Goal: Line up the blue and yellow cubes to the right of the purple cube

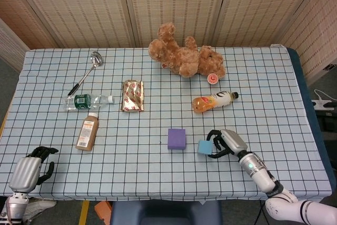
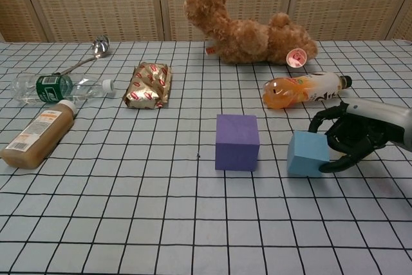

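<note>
The purple cube (image 1: 176,138) (image 2: 237,142) sits near the middle front of the checked table (image 1: 131,172). Just right of it, with a narrow gap, is the blue cube (image 1: 204,147) (image 2: 308,153). My right hand (image 1: 225,142) (image 2: 351,134) grips the blue cube from its right side, fingers curled round the far and near edges. No view shows the yellow cube; the right hand covers the spot where it lay. My left hand (image 1: 29,169) rests at the table's front left corner with its fingers curled in, holding nothing.
An orange juice bottle (image 1: 213,100) (image 2: 302,89) lies just behind the right hand. A teddy bear (image 1: 184,56) is further back. A snack packet (image 1: 134,95), water bottle (image 1: 87,100), brown bottle (image 1: 87,133) and ladle (image 1: 89,69) lie on the left half.
</note>
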`<state>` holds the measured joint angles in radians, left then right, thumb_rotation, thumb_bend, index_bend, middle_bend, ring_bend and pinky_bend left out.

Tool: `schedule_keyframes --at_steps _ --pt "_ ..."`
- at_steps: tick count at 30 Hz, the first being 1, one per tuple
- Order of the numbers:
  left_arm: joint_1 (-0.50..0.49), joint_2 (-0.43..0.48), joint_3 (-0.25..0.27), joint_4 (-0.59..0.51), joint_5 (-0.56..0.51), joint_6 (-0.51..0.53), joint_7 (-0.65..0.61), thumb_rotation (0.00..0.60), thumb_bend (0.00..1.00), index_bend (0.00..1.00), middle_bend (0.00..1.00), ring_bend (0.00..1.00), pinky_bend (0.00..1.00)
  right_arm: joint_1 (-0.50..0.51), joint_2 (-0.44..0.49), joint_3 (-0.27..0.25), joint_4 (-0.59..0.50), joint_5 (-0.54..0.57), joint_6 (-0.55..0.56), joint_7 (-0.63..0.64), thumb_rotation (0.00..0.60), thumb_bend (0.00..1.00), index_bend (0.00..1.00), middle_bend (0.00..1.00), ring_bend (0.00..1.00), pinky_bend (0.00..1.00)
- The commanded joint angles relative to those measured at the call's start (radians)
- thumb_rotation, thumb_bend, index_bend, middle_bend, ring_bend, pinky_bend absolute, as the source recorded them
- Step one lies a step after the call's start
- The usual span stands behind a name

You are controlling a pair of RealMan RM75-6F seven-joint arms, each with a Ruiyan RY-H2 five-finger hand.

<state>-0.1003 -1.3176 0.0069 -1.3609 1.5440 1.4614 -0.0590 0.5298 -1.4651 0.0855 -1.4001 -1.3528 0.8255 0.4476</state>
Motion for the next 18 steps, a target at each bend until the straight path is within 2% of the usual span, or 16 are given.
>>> schedule_keyframes --at_steps 1,8,18 --pt "0.0 0.0 0.0 0.0 0.0 0.0 0.001 0.6 0.54 0.35 0.36 0.24 0.52 0.021 -0.02 0.015 0.032 0.005 -0.019 0.015 0.6 0.01 0.57 0.81 0.89 1.0" --pt "0.0 0.0 0.0 0.0 -0.001 -0.001 0.002 0.6 0.54 0.35 0.36 0.24 0.51 0.063 -0.052 0.036 0.071 0.001 -0.062 0.065 0.6 0.01 0.57 0.81 0.89 1.0" --pt "0.0 0.001 -0.001 0.002 -0.002 -0.001 -0.003 0.6 0.54 0.35 0.36 0.24 0.52 0.098 -0.09 0.033 0.129 -0.019 -0.089 0.097 0.6 0.01 0.58 0.81 0.89 1.0"
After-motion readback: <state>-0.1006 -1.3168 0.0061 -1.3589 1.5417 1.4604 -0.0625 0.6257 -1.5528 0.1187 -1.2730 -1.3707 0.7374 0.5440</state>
